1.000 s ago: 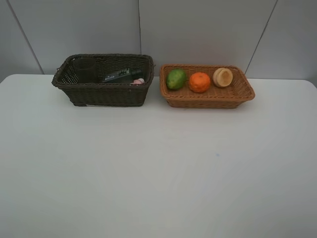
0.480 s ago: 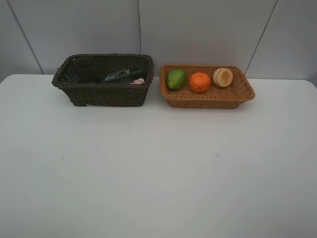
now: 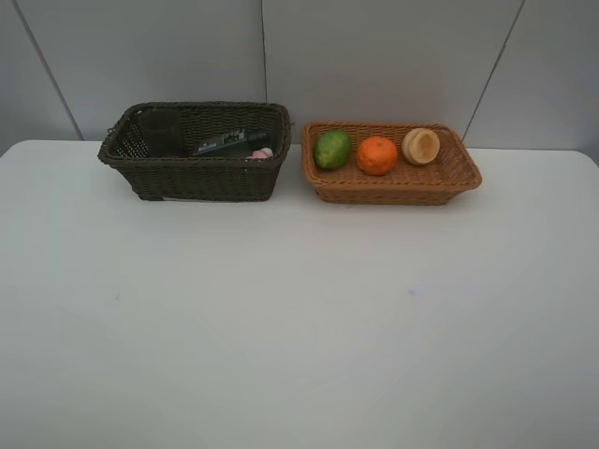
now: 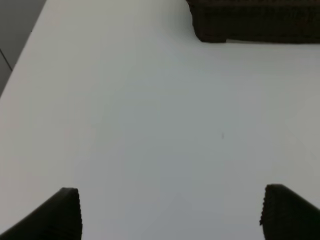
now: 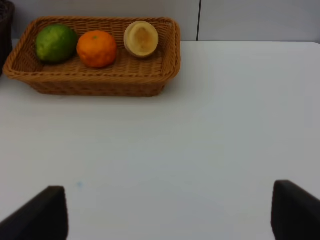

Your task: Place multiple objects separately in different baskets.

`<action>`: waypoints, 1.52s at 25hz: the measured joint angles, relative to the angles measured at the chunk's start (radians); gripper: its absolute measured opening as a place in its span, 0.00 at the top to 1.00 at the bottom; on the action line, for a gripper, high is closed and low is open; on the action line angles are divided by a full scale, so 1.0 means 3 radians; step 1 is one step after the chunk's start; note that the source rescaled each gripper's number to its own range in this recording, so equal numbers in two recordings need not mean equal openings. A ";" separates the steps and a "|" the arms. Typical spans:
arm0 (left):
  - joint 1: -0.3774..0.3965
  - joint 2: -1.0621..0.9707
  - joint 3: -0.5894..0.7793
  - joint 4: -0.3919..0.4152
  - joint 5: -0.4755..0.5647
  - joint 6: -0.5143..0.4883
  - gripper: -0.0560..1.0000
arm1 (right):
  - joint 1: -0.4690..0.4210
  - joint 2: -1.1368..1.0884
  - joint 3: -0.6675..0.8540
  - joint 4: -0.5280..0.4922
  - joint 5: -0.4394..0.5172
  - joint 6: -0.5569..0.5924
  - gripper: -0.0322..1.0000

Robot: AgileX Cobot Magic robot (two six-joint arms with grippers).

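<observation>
Nothing has moved since the earlier frames: both baskets and everything in them sit exactly where they were.

Nearest the arms, the white table (image 3: 299, 327) lies bare, giving wide open room across the whole front and middle. The left gripper (image 4: 170, 212) hangs over this bare surface with its fingers (image 4: 65, 210) spread wide, holding and touching nothing. The right gripper (image 5: 167, 212) hangs the same way, fingers (image 5: 295, 210) wide apart and nothing between them.

Farther back, close to the table's rear edge and the grey wall, the two baskets stand side by side with a narrow gap between them. The dark brown basket (image 3: 197, 173) is on the left; inside it are the dark cup (image 3: 163, 131) upright at its left end, the flat green bottle (image 3: 227, 142) lying toward the right, and a bit of the pink bottle (image 3: 263, 152) showing at the right corner. The tan basket (image 3: 393, 187) on the right holds a row of three: green fruit (image 3: 332, 149), orange (image 3: 377, 155) and a round beige thing.
</observation>
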 joint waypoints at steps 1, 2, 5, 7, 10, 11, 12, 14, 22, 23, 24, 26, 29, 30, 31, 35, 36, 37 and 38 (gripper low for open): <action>0.0000 0.0000 0.0049 -0.0014 0.0000 0.0007 0.26 | 0.0000 0.0000 0.0000 0.0000 0.0000 0.0000 0.17; 0.0000 0.0000 0.0071 -0.0022 0.0000 0.0015 0.26 | 0.0000 0.0000 0.0000 0.0000 0.0000 0.0000 0.17; 0.0000 0.0000 0.0107 -0.0022 -0.0046 0.0016 0.26 | 0.0000 0.0000 0.0000 0.0000 0.0000 0.0000 0.17; 0.0000 0.0000 0.0111 -0.0022 -0.0093 0.0016 0.26 | 0.0000 0.0000 0.0000 0.0000 0.0000 0.0000 0.17; 0.0000 -0.0005 0.0131 -0.0022 -0.0182 0.0018 0.26 | 0.0000 0.0000 0.0000 0.0000 0.0000 0.0000 0.17; 0.0000 -0.0004 0.0162 -0.0026 -0.0262 0.0018 0.26 | 0.0000 0.0000 0.0000 0.0000 0.0000 0.0000 0.17; 0.0000 -0.0004 0.0203 -0.0046 -0.0338 0.0036 0.26 | 0.0000 0.0000 0.0000 0.0000 0.0000 0.0000 0.17; 0.0000 -0.0004 0.0243 -0.0100 -0.0401 0.0086 0.26 | 0.0000 0.0000 0.0000 0.0000 0.0000 0.0000 0.17; 0.0000 -0.0004 0.0245 -0.0121 -0.0443 0.0103 0.26 | 0.0000 0.0000 0.0000 0.0000 0.0000 0.0000 0.17; 0.0000 -0.0004 0.0245 -0.0121 -0.0443 0.0103 0.26 | 0.0000 0.0000 0.0000 0.0000 0.0000 0.0000 0.17; 0.0000 -0.0004 0.0245 -0.0121 -0.0443 0.0103 0.26 | 0.0000 0.0000 0.0000 0.0000 0.0000 0.0000 0.17; 0.0000 -0.0004 0.0245 -0.0121 -0.0443 0.0103 0.26 | 0.0000 0.0000 0.0000 0.0000 0.0000 0.0000 0.17; 0.0000 -0.0004 0.0245 -0.0121 -0.0443 0.0103 0.26 | 0.0000 0.0000 0.0000 0.0000 0.0000 0.0000 0.17; 0.0000 -0.0004 0.0245 -0.0121 -0.0443 0.0103 0.26 | 0.0000 0.0000 0.0000 0.0000 0.0000 0.0000 0.17; 0.0000 -0.0004 0.0245 -0.0121 -0.0443 0.0103 0.26 | 0.0000 0.0000 0.0000 0.0000 0.0000 0.0000 0.17; 0.0000 -0.0004 0.0245 -0.0121 -0.0443 0.0103 0.26 | 0.0000 0.0000 0.0000 0.0000 0.0000 0.0000 0.17; 0.0000 -0.0004 0.0245 -0.0121 -0.0443 0.0103 0.26 | 0.0000 0.0000 0.0000 0.0000 0.0000 0.0000 0.17; 0.0000 -0.0004 0.0245 -0.0121 -0.0443 0.0103 0.26 | 0.0000 0.0000 0.0000 0.0000 0.0000 0.0000 0.17; 0.0000 -0.0004 0.0245 -0.0121 -0.0443 0.0103 0.26 | 0.0000 0.0000 0.0000 0.0000 0.0000 0.0000 0.17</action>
